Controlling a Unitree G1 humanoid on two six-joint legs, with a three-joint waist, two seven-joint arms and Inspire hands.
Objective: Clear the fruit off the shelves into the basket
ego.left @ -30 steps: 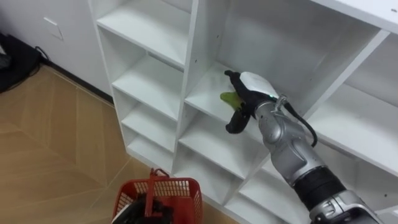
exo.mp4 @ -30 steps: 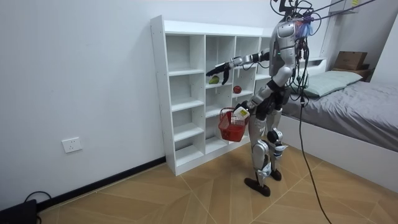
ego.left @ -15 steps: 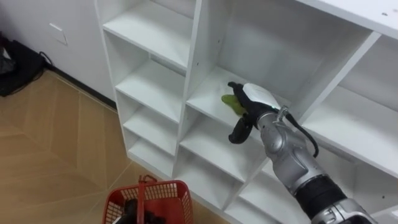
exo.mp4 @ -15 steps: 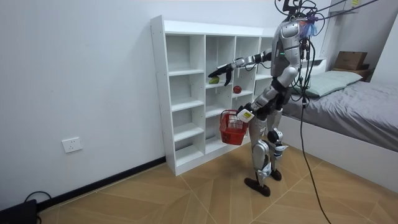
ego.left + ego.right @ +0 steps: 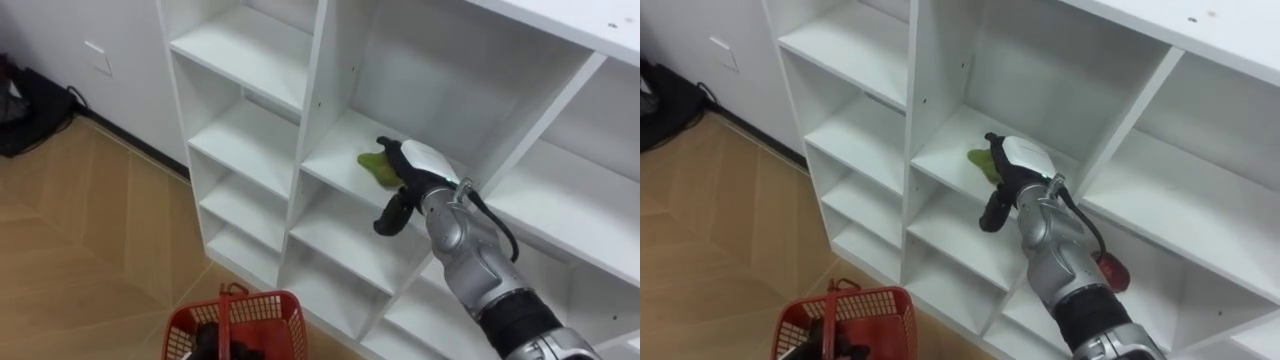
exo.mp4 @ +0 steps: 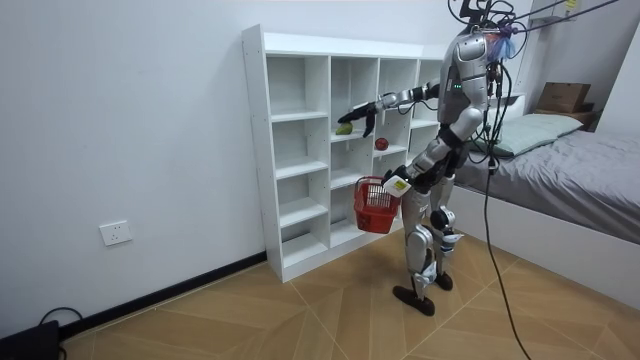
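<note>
A green fruit [image 5: 369,163] lies on a middle shelf of the white closet [image 5: 311,90]. My right hand [image 5: 420,166] reaches into that compartment. Its fingers rest over the fruit's right side and hide part of it, while the thumb hangs down, apart from it. A red fruit [image 5: 1108,270] sits one shelf lower in the column to the right. My left hand [image 6: 392,183] is curled round the handle of a red basket [image 5: 272,312], held low in front of me. In the room view I stand upright facing the closet [image 6: 300,150], right arm stretched out.
The other compartments [image 5: 240,45] hold nothing I can see. Wooden floor [image 5: 80,230] spreads to the left, with a wall socket [image 5: 97,57] above it. In the room view a bed [image 6: 570,170] stands behind me.
My right hand has drawn back a little to the right, showing more of the green fruit. The whole picture has shifted slightly, so the basket shows lower and more to the left.
</note>
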